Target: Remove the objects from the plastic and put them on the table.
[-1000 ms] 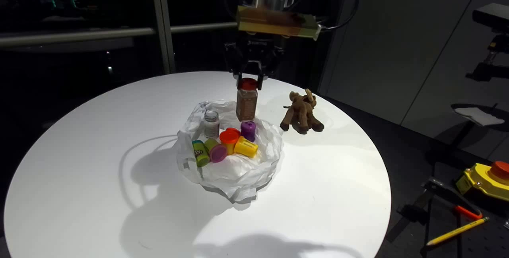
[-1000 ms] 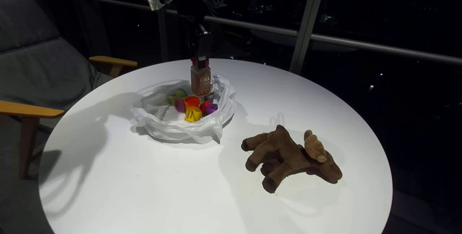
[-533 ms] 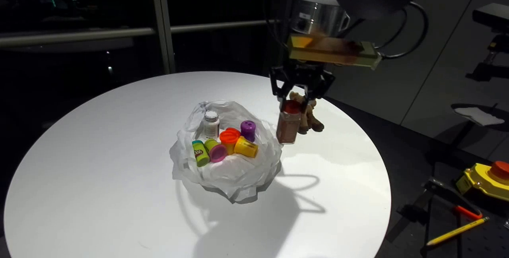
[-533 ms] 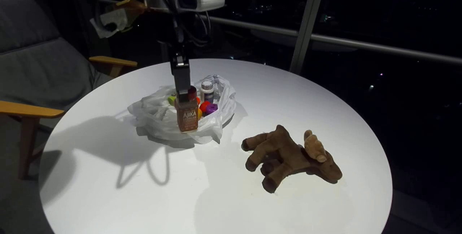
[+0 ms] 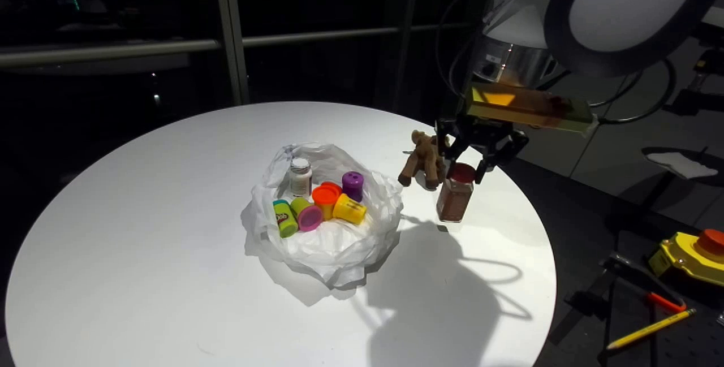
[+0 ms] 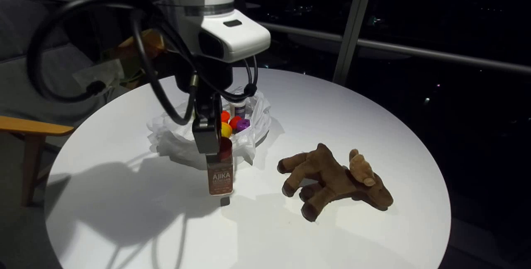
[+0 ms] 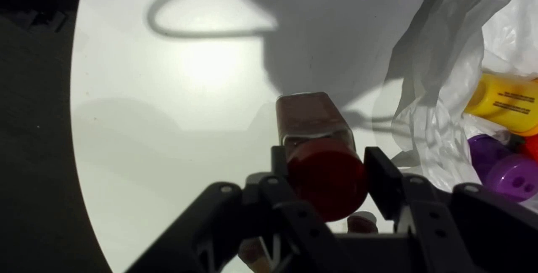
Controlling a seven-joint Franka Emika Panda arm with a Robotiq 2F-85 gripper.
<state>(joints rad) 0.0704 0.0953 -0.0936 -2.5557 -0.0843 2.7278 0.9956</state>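
Note:
My gripper (image 5: 465, 173) is shut on the red cap of a square jar of brown spice (image 5: 456, 200). The jar hangs slightly tilted just above the table, beside the bag; it also shows in an exterior view (image 6: 220, 178) and the wrist view (image 7: 309, 115). The white plastic bag (image 5: 271, 245) lies open on the round white table (image 5: 141, 254). In it are a white bottle (image 5: 300, 180), a purple shaker (image 5: 352, 186), an orange tub (image 5: 326, 202), a yellow tub (image 5: 350, 210), a green tub with a pink lid (image 5: 307, 215) and a lime tub (image 5: 285, 220).
A brown plush moose (image 6: 332, 173) lies on the table near the jar; its feet show below my gripper in the wrist view (image 7: 361, 224). The table's edge runs down the left of the wrist view. A chair (image 6: 37, 126) stands beside the table.
My gripper has carried the jar up out from over the bag, sideways past its rim and down close to the table. The bag's other contents and the moose have stayed put.

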